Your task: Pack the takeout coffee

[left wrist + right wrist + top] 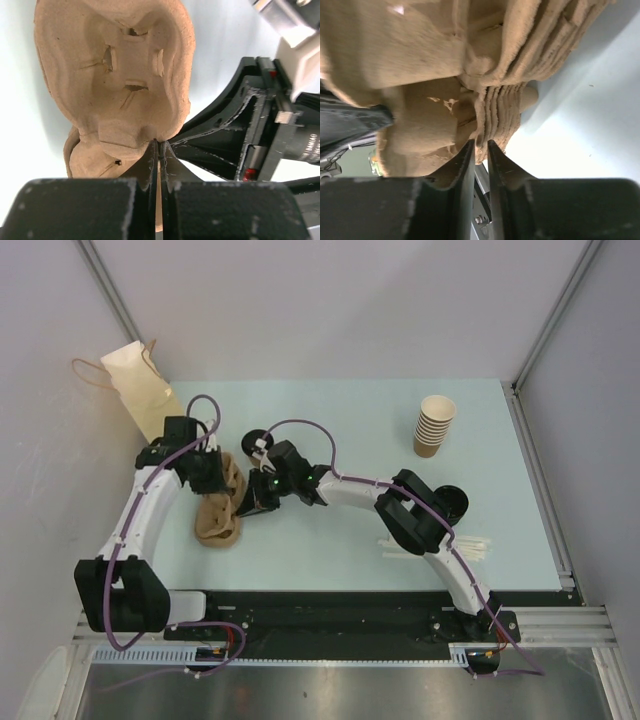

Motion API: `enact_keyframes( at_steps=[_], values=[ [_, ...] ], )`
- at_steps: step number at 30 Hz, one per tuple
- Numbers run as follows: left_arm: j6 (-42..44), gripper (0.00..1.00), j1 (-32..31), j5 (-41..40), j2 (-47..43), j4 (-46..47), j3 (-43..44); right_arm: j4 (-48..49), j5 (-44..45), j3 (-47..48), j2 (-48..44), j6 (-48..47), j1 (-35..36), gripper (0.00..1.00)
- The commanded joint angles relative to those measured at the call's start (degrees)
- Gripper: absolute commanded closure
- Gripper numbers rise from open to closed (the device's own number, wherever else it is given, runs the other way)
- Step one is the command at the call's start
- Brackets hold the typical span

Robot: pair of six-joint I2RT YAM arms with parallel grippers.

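Two pinches on the pulp cup carriers [218, 512]: left end effector [159, 146] fully closed; right end effector [481, 147] narrowly parted.

A pale green rectangular tabletop [350, 405] sits boxed in by plain white panel walls [330, 300], silver metal posts [112, 290] framing the far corners.

Pulp carriers [120, 85] up close: rough, fibrous, matt tan, soft at the edges. The left hand [159, 145] is black matt plastic, scuffed white along its edges. The counter [350, 420] looks smooth, pale and matt. Stacked cups [433, 427] are plain tan paper, the bag [140, 380] matt cream paper. The metal sheet [330, 695] shows a brushed sheen.
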Motion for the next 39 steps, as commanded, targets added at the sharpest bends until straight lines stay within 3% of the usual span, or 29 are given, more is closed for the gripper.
enact_keyframes(
  at_steps=[1,12,18,24,31,39],
  values=[
    [1.0,1.00,0.1,-0.4,-3.3,-2.0,5.2,4.2,-1.3,1.4,-2.4,-0.9,-0.5,0.77],
    [1.9,1.00,-0.2,1.6,-5.5,-6.4,9.9,0.7,-3.1,-0.9,-10.8,-4.2,-3.2,0.61],
    [0.9,1.00,-3.5,1.3,-5.2,-5.8,10.2,-4.7,-5.1,-9.4,-18.5,-10.3,-7.9,0.58],
    [0.5,1.00,-11.4,-1.0,-3.1,-3.5,9.6,-12.9,-5.1,-14.7,-26.0,-18.9,-13.6,0.58],
    [2.1,1.00,-24.6,-7.6,0.9,1.4,11.3,-19.6,-5.9,-16.1,-29.3,-22.0,-22.2,0.54],
    [3.9,1.00,-30.5,-15.5,11.2,4.6,13.8,-24.0,-5.3,-16.1,-31.5,-24.3,-29.7,0.45]
  ],
)
